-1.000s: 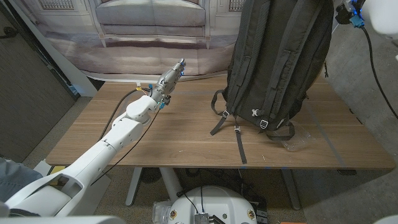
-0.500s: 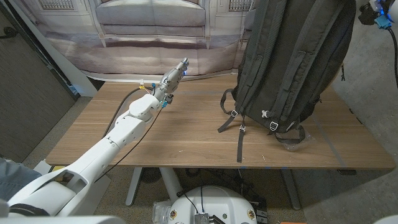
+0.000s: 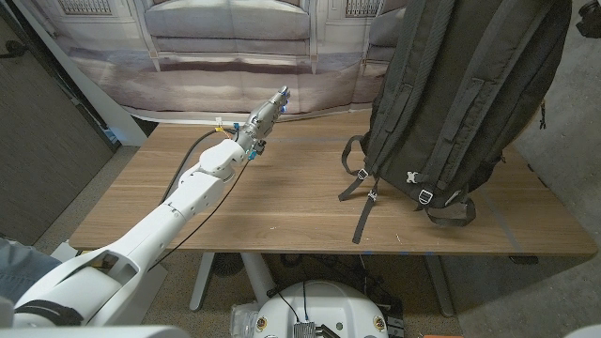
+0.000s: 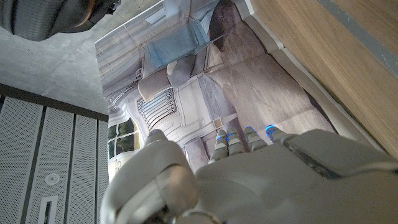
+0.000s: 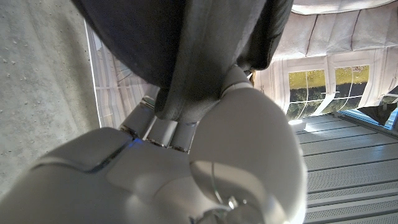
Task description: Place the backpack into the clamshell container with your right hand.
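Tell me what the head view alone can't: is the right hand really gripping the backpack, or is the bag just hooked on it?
Observer: It grips it. In the right wrist view the right hand has its fingers curled round a black strap of the backpack.
Operator: And the left hand, is it holding anything?
Observer: No. In the left wrist view the left hand holds nothing; its fingers reach straight out, side by side, toward the printed backdrop past the table.
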`<state>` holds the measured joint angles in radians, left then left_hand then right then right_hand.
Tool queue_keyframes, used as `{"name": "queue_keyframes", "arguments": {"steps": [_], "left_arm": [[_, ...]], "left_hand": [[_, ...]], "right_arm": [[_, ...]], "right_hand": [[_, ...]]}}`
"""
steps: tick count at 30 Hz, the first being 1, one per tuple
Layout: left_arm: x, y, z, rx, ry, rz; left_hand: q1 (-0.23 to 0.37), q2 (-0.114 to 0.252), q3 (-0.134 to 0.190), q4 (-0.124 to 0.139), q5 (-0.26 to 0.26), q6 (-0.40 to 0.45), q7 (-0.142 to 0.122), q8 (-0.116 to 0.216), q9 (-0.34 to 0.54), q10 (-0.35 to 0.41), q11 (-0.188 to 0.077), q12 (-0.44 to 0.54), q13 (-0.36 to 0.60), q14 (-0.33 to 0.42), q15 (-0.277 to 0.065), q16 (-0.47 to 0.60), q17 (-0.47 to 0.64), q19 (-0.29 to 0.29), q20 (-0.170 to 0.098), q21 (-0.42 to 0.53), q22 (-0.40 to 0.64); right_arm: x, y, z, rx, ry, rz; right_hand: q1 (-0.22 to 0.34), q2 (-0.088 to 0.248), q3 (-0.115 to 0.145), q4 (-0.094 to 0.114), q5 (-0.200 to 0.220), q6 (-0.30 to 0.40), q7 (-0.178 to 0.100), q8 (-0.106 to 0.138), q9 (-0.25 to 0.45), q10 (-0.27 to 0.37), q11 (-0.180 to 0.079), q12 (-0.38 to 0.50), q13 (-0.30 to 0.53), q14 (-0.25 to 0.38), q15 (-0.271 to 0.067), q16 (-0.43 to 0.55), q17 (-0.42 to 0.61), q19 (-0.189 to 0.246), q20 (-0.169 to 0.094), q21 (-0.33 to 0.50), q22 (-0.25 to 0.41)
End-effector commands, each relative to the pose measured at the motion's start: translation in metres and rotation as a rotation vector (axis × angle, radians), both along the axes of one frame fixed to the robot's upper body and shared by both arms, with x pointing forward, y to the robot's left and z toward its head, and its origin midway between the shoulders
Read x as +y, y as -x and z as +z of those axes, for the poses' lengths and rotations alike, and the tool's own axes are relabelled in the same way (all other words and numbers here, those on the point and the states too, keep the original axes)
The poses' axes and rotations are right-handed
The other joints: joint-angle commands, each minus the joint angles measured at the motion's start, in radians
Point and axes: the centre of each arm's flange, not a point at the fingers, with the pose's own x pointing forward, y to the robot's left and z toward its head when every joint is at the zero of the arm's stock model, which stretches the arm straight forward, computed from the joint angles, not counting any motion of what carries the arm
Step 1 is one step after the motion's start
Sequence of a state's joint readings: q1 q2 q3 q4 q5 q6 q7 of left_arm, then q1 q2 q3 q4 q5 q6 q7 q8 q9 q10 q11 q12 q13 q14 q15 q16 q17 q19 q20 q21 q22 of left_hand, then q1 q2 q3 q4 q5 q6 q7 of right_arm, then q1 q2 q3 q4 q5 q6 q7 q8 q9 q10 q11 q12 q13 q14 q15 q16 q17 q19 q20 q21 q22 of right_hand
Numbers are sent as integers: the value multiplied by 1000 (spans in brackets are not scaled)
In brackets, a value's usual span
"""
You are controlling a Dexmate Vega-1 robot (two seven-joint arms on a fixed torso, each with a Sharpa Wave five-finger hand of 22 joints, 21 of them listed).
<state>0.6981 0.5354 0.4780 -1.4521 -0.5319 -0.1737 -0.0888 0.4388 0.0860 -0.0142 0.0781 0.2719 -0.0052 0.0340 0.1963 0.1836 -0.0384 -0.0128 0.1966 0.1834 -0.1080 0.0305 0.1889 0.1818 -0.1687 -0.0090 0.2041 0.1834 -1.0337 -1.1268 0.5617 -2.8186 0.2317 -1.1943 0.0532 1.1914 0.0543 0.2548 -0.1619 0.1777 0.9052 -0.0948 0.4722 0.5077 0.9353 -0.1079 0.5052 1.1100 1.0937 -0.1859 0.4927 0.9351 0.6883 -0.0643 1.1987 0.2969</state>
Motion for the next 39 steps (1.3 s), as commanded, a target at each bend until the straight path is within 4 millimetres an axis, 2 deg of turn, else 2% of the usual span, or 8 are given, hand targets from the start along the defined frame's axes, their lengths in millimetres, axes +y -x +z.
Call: {"name": "queue_keyframes", "arguments": {"steps": [1, 9, 19, 30, 39], "left_arm": [[-9, -3, 2, 5, -18, -10], [-11, -3, -1, 15, -18, -4], [-7, -5, -4, 20, -6, 0], [-4, -7, -4, 18, 2, -7], [0, -7, -7, 26, 8, 6]], "left_hand": [[2, 9, -3, 1, 0, 4, 3, 0, 3, -3, 1, 4, 3, -4, -1, 0, 2, -30, 4, 4, 4], [3, 10, -5, 1, 0, 3, 3, 0, 3, -3, 1, 4, 3, -5, -1, -1, 2, -31, 4, 4, 4], [4, 10, -6, 1, -1, 3, 4, 0, 3, -5, -1, 4, 3, -5, -1, 0, 2, -31, 4, 4, 4], [4, 11, -8, 1, -1, 3, 3, 0, 3, -5, 0, 4, 3, -5, -2, -1, 2, -32, 4, 3, 4], [4, 12, -9, 1, -1, 4, 3, 0, 3, -4, 0, 4, 3, -6, -1, -1, 2, -32, 5, 4, 4]], "right_arm": [[-22, 6, -6, 26, -28, -7], [-40, -8, -10, 74, -58, -5], [-50, -26, -8, 143, -58, 15], [-38, -41, -1, 208, -6, 8], [-34, -71, 3, 266, 0, 26]], "right_hand": [[43, 55, 43, 19, 5, 1, -7, -5, 3, 15, -24, -2, 5, 10, -48, -6, 4, -2, -143, 11, -2], [39, 55, 43, 20, 6, 4, -10, -7, 3, 16, -30, -6, 8, 11, -48, -6, 9, -6, -144, 17, -7], [37, 56, 44, 20, 6, 3, -16, -11, 6, 12, -31, -13, 14, 10, -48, -8, 16, -13, -143, 21, -16], [31, 55, 45, 23, 7, 7, -17, -15, 7, 12, -33, -19, 18, -1, -48, -16, 17, -26, -142, 22, -25], [28, 55, 45, 23, 8, 7, -22, -18, 8, 14, -35, -25, 19, -6, -48, -24, 16, -33, -143, 26, -30]]}}
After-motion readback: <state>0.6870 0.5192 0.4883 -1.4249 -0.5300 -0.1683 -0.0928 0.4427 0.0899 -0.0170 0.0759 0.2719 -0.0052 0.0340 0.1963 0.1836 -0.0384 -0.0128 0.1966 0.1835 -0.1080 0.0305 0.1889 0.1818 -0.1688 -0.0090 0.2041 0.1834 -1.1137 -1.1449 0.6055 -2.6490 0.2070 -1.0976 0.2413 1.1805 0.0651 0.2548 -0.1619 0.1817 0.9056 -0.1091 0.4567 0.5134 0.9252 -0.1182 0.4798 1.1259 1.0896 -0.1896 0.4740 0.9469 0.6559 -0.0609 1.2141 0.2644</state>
